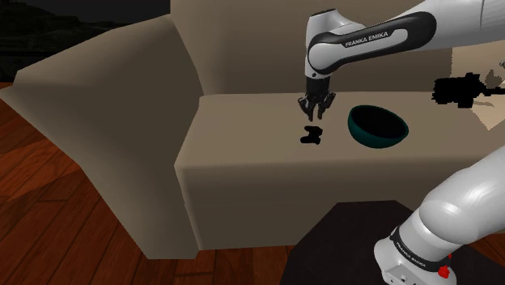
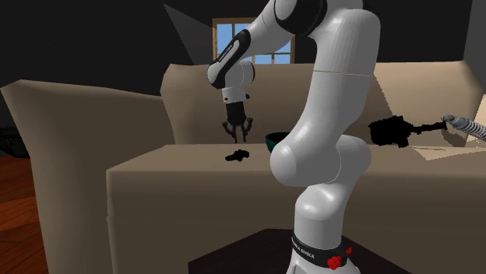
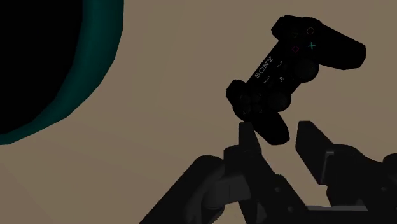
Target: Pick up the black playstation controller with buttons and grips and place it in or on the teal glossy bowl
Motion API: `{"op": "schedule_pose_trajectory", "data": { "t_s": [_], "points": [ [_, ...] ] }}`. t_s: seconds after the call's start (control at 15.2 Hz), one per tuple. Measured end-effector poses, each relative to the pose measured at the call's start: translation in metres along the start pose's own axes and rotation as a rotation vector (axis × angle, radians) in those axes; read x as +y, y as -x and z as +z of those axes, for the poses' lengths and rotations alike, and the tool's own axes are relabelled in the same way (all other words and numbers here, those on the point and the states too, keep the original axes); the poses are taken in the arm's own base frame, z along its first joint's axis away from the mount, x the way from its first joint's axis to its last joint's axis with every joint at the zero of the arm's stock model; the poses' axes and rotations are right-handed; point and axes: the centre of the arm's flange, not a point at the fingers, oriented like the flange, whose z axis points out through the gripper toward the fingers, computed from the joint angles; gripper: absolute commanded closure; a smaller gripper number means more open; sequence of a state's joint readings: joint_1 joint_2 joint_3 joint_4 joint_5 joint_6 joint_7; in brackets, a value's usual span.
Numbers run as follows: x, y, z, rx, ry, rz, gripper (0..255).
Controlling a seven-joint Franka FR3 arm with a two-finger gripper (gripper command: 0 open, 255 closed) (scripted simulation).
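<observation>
**Container.** Teal bowl point(image 1: 378, 128) point(image 2: 274, 140) point(image 3: 95, 70): glossy, upright on the sofa seat point(image 1: 243, 121), toward the seat's front edge. Interior dark and bare.

**Task item.** Black controller point(image 1: 311, 135) point(image 2: 237, 156) point(image 3: 286, 70): lies flat on the same seat, buttons up, just beside the bowl and apart from it, on the side toward the sofa's armrest point(image 1: 105, 89). It is outside the bowl.

**Arm.** White arm point(image 1: 364, 36) reaches from the stand point(image 1: 340, 243) over the seat, with the wrist bent downward. Gripper point(image 1: 316, 109) point(image 2: 237, 132) point(image 3: 280, 137) points down and hangs just above the controller without touching it. The fingers point(image 3: 312, 143) are spread and hold nothing. In the wrist view one controller grip sits ahead of the gap between them.

**Surface.** Beige sofa with a high backrest point(image 2: 195, 101) and a wide flat seat. An irregular black shape point(image 1: 455, 87) point(image 2: 396, 132) lies farther along the seat beyond the bowl; what it is cannot be told.

**Room.** Reddish wood floor point(image 1: 65, 202). Window point(image 2: 234, 35) behind the sofa shows blue.
</observation>
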State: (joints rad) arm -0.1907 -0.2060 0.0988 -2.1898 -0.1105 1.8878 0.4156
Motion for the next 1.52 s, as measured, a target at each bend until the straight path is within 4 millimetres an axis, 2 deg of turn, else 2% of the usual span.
{"op": "schedule_pose_trajectory", "data": {
  "t_s": [0.46,0.53,0.66,0.73,0.86,1.25,1.52],
  "points": [
    [0.0,0.0,0.0,0.0,0.0,0.0,255],
    [0.0,0.0,0.0,0.0,0.0,0.0,0],
    [0.008,-0.004,0.006,-0.024,-0.025,0.039,0],
    [0.018,-0.009,0.015,-0.063,-0.066,0.101,0],
    [0.027,-0.012,0.029,-0.103,-0.11,0.163,0],
    [0.025,-0.009,0.062,-0.117,-0.125,0.185,0],
    [0.024,-0.008,0.068,-0.117,-0.125,0.185,0]
  ]
}}
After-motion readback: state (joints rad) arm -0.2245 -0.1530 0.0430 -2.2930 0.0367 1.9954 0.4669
